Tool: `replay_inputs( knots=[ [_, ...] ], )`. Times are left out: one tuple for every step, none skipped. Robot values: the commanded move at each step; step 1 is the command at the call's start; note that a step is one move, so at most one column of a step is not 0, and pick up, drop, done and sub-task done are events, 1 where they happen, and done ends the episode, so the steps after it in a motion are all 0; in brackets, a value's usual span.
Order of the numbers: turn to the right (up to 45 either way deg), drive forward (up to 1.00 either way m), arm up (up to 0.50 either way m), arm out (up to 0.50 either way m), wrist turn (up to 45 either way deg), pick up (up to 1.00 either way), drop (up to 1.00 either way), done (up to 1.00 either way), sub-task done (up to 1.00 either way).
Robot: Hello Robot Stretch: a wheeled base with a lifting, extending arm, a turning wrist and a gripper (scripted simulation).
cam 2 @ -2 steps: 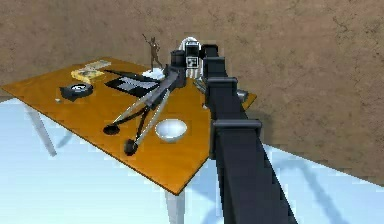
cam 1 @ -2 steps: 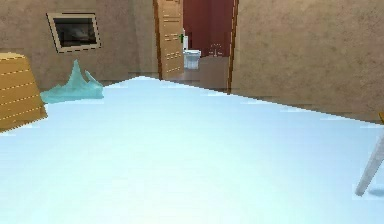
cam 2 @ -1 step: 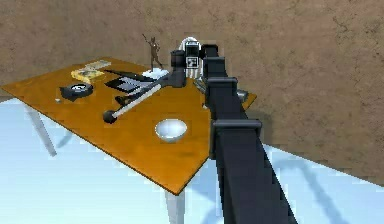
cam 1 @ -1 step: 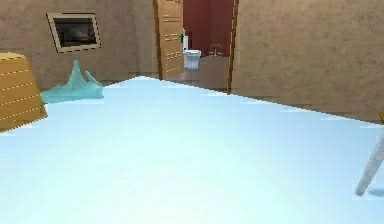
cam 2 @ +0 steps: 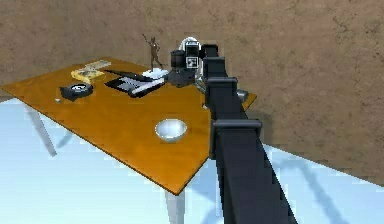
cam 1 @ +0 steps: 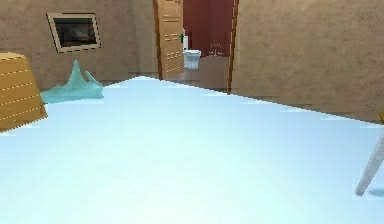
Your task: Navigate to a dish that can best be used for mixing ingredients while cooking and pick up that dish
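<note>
— On the orange table [cam 2: 100, 115], silver bowl [cam 2: 172, 129] sat close to the near edge, just left of the arm [cam 2: 235, 140]. Gripper [cam 2: 172, 76]?
— Out past it, by the statuette [cam 2: 152, 48] and a dark flat thing [cam 2: 135, 84]. Jaws: couldn't tell. Holding anything: couldn't tell.
— Risk?
— Arm stretched beyond the bowl; retracting or dropping carelessly could've knocked it off the edge, or swept the clutter.
</note>
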Motion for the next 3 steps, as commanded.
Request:
replay_inputs(
  knots=[
    [0.0,0.0,0.0,0.0,18.0,0.0,0.0,0.0,0.0],
    [0.0,0.0,-0.24,0.0,0.0,0.0,0.0,0.0,0.0],
    [0.0,0.0,0.0,0.0,0.0,1.0,0.0,0.0,0.0]
  ],
)
